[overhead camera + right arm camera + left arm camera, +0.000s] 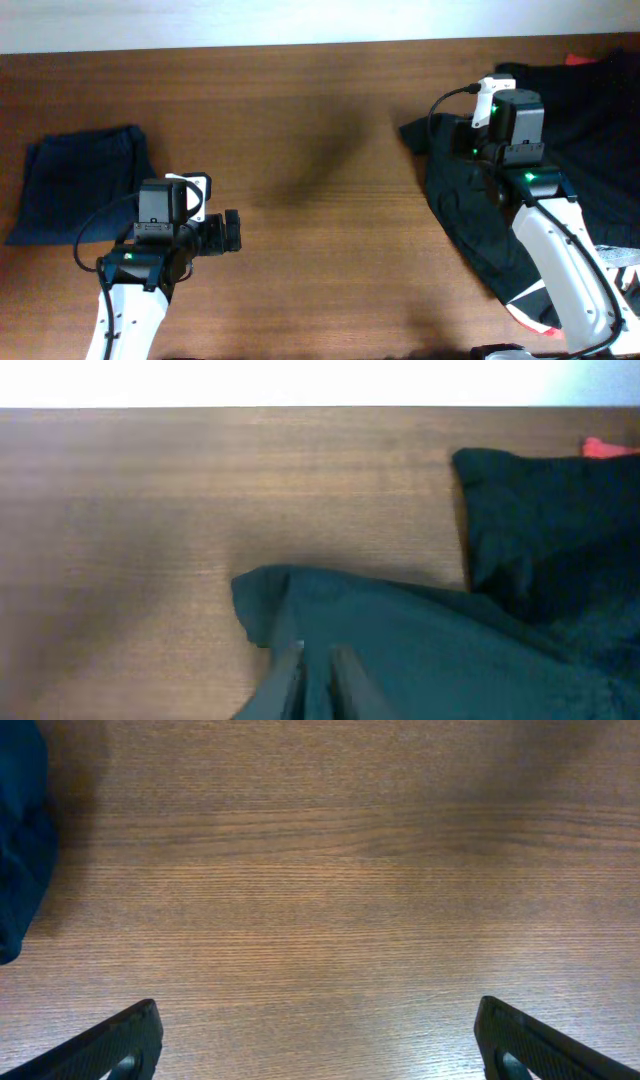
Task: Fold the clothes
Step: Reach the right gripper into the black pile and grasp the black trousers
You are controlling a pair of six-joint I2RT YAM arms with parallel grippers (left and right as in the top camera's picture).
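Clothes: two lots are in view, a dark blue garment (85, 185) at the left of the worktop (320, 120) and a black garment (470, 240) at the right
Dark blue garment: lies flat in a neat rectangle near the left edge, so it reads as already folded and set aside; its edge (20, 830) shows at the left border of the left wrist view
Black garment: spread loose and rumpled over the right side, with a corner (265, 595) reaching out toward the bare middle of the worktop; this looks like the piece in hand
Other cloth: a red patch (605, 448) peeks out at the far right behind the black heap, and I cannot tell whether it belongs to a separate item
Right hand (312, 670): is raised well above the black garment just behind that corner, fingers (285, 675) drawn nearly together with fabric bunched around them; I judge it closed on the cloth, the tips being dark against dark
Why there: a hold close to a corner lets the arm drag the piece into the free middle and lay it out
Left hand (318, 1020): jaws wide apart and holding nothing, only bare wood between them; it hovers beside the folded piece, well apart from the black one
Why there: parked out of the way, with room in between to spread the cloth
Stage: one item done, the next gripped but not yet flattened
Risk: a single-corner hold may let the rest drag in a bunch
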